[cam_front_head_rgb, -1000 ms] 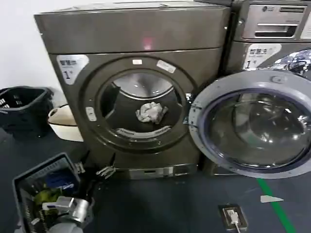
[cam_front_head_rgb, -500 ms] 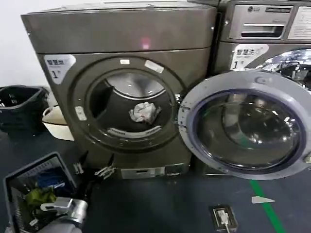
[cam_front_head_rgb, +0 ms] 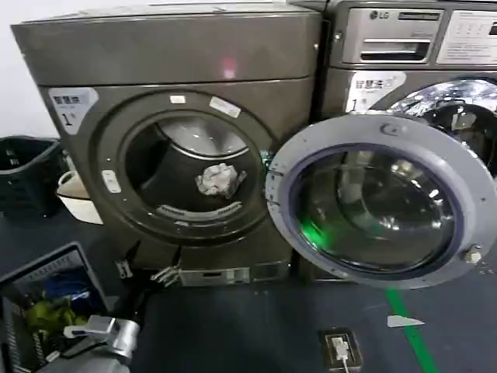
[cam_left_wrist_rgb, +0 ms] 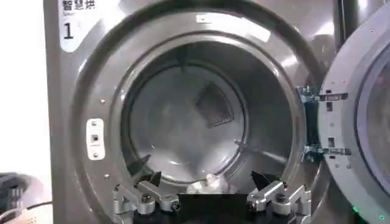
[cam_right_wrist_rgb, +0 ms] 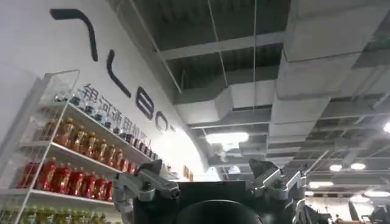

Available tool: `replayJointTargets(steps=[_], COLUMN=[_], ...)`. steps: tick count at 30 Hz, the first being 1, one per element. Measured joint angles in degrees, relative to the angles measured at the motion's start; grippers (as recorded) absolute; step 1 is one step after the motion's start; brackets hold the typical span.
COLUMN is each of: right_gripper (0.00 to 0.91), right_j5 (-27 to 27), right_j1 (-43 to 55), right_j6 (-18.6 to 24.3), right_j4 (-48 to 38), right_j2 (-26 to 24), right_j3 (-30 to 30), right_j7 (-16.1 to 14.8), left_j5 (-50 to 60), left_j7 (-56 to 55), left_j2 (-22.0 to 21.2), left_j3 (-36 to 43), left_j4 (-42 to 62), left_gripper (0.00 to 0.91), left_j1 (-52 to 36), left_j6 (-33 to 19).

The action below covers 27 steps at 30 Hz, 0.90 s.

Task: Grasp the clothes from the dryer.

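The dryer (cam_front_head_rgb: 171, 54) stands dark bronze-grey at the left, its round port open. The clothes (cam_front_head_rgb: 220, 179), a small pale wad, lie on the drum floor. My left gripper (cam_front_head_rgb: 153, 260) hangs low in front of the dryer's base panel, below the port, open and holding nothing. In the left wrist view its fingertips (cam_left_wrist_rgb: 152, 178) spread wide before the drum mouth, and the clothes (cam_left_wrist_rgb: 210, 182) peek up between them, farther in. My right gripper (cam_right_wrist_rgb: 207, 170) points up toward a ceiling, open and empty.
The dryer's round glass door (cam_front_head_rgb: 380, 210) is swung open to the right, in front of the LG machine (cam_front_head_rgb: 404, 47). A black basket (cam_front_head_rgb: 27, 175) and a cream basin (cam_front_head_rgb: 74, 198) sit left of the dryer. A grey bin (cam_front_head_rgb: 46, 295) is at the bottom left, a floor socket (cam_front_head_rgb: 339, 348) lower right.
The whole scene has slid to the left in the head view, bringing more of the open door into sight. The left gripper stays low before the dryer's base, still open.
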Motion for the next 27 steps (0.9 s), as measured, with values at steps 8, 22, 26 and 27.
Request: replayJointTargets(steps=[8, 22, 26, 27], right_gripper=[0.907, 0.907, 0.907, 0.907], right_j5=[1.08, 3.23, 3.41, 3.43], right_j1=[0.02, -0.46, -0.46, -0.45], right_j6=[1.33, 5.65, 6.29, 6.38], right_j4=[0.84, -0.01, -0.02, -0.02], right_j2=[0.37, 0.60, 0.61, 0.61], right_j3=[-0.49, -0.20, -0.21, -0.24], right_j7=[-0.56, -0.79, -0.70, -0.71], left_j5=[-0.65, -0.65, -0.62, -0.62], left_j7=[-0.05, -0.11, -0.11, -0.11], left_j2=[0.45, 0.43, 0.44, 0.44], left_j3=[-0.97, -0.87, -0.84, -0.88], left_j4=[0.26, 0.52, 0.63, 0.63], left_gripper=[0.907, 0.907, 0.907, 0.907], left_j1=[-0.57, -1.29, -1.46, -1.46], left_j6=[0.14, 0.17, 0.23, 0.23])
